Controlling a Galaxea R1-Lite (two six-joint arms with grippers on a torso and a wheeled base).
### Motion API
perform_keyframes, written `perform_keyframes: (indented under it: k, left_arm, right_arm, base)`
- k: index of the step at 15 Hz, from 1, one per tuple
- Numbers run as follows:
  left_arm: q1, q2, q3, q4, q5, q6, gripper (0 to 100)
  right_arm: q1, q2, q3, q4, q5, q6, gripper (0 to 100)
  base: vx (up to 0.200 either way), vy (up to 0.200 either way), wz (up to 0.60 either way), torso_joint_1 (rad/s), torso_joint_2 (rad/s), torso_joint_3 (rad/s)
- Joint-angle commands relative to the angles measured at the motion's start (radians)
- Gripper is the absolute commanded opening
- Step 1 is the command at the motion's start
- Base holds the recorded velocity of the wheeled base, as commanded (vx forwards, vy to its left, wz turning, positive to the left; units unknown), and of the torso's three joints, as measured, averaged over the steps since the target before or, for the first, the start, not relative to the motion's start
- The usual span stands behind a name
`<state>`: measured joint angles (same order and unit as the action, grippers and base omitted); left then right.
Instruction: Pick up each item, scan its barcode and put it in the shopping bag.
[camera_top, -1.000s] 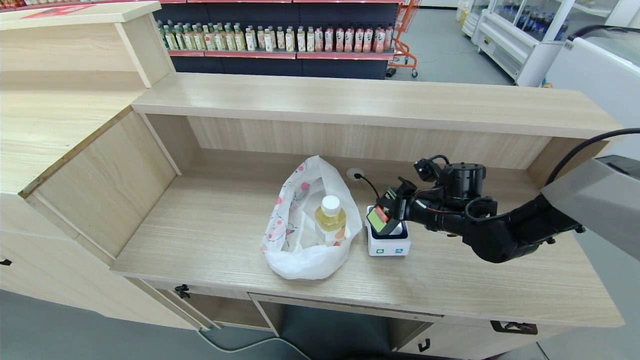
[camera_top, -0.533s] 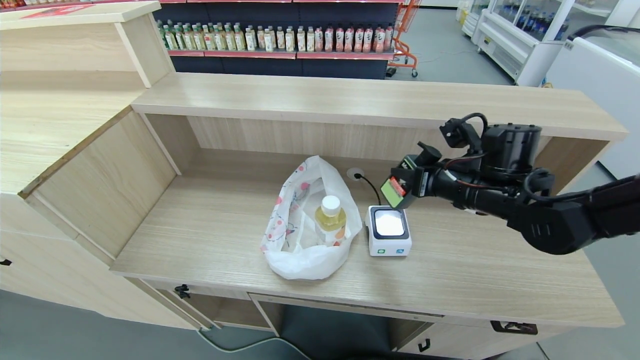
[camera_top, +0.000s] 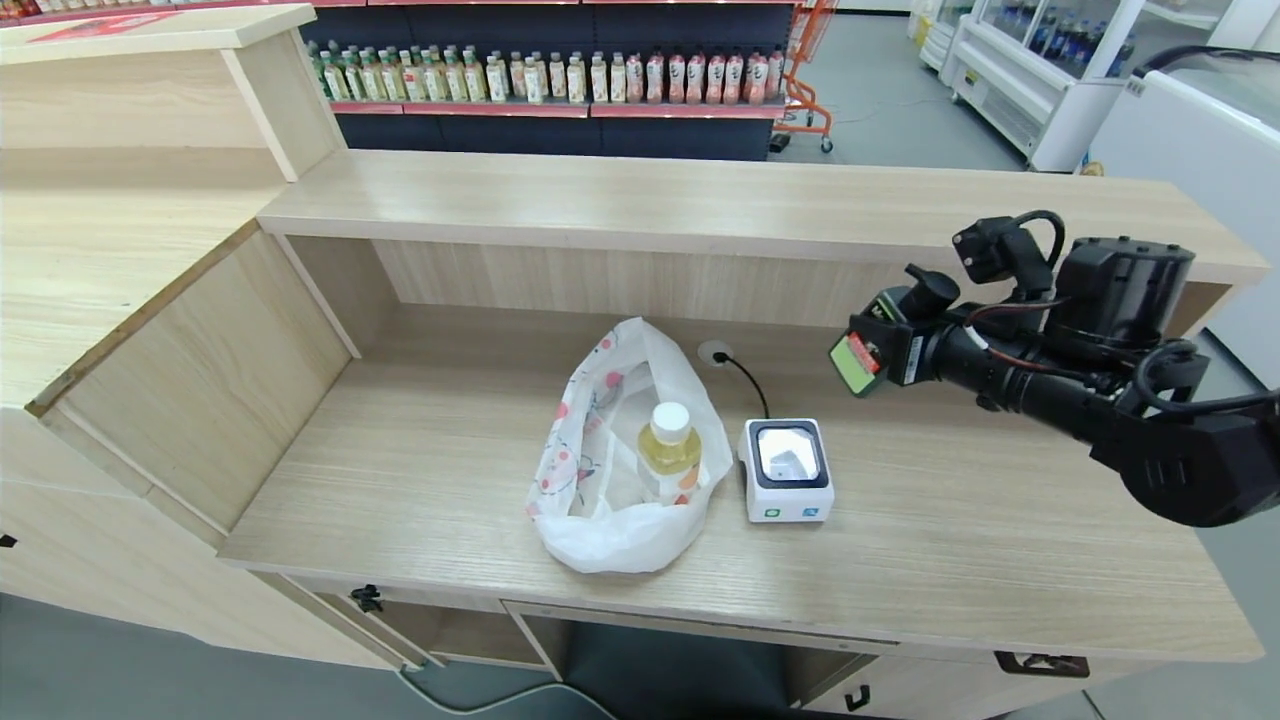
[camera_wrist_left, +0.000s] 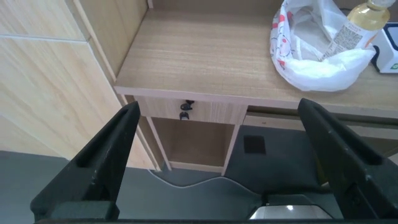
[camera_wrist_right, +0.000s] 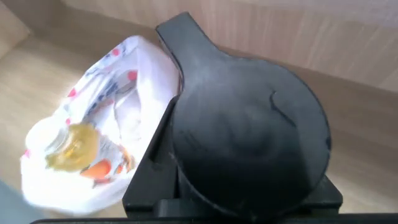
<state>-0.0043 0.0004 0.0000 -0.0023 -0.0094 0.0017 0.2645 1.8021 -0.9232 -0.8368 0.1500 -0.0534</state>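
Observation:
My right gripper (camera_top: 868, 352) is shut on a small green item with a red label (camera_top: 853, 362). It hangs in the air above the counter, to the right of and behind the white scanner box (camera_top: 789, 470). The white shopping bag (camera_top: 600, 500) lies open just left of the scanner, with a yellow-drink bottle (camera_top: 670, 445) standing inside it. A round black shape (camera_wrist_right: 249, 143) blocks the middle of the right wrist view, with the bag (camera_wrist_right: 124, 93) and bottle (camera_wrist_right: 71, 143) beyond it. My left gripper (camera_wrist_left: 219, 109) is open, high in front of the counter's edge, short of the bag (camera_wrist_left: 317, 59).
The wooden counter (camera_top: 420, 450) has a raised ledge (camera_top: 700, 205) along the back and a side wall (camera_top: 200, 380) on the left. A black cable (camera_top: 745, 380) runs from the scanner to a hole in the counter. A cupboard latch (camera_wrist_left: 184, 112) sits under the front edge.
My right gripper rose off the scanner with the green item and moved up and to the right. The scanner's top is now uncovered. The head camera shifted slightly.

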Motion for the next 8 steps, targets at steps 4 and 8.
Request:
perform_keyframes:
  k: [4, 8]
  left_arm:
    - [0.0, 0.0, 0.0, -0.001, 0.0, 0.0, 100]
    - [0.0, 0.0, 0.0, -0.001, 0.0, 0.001, 100]
  right_arm:
    - [0.009, 0.054, -0.082, -0.001, 0.02, 0.003, 0]
    - [0.142, 0.098, -0.174, 0.021, 0.072, -0.026, 0]
  base:
    - [0.0, 0.2, 0.0, 0.005, 0.0, 0.0]
    - [0.0, 0.05, 0.0, 0.002, 0.0, 0.003]
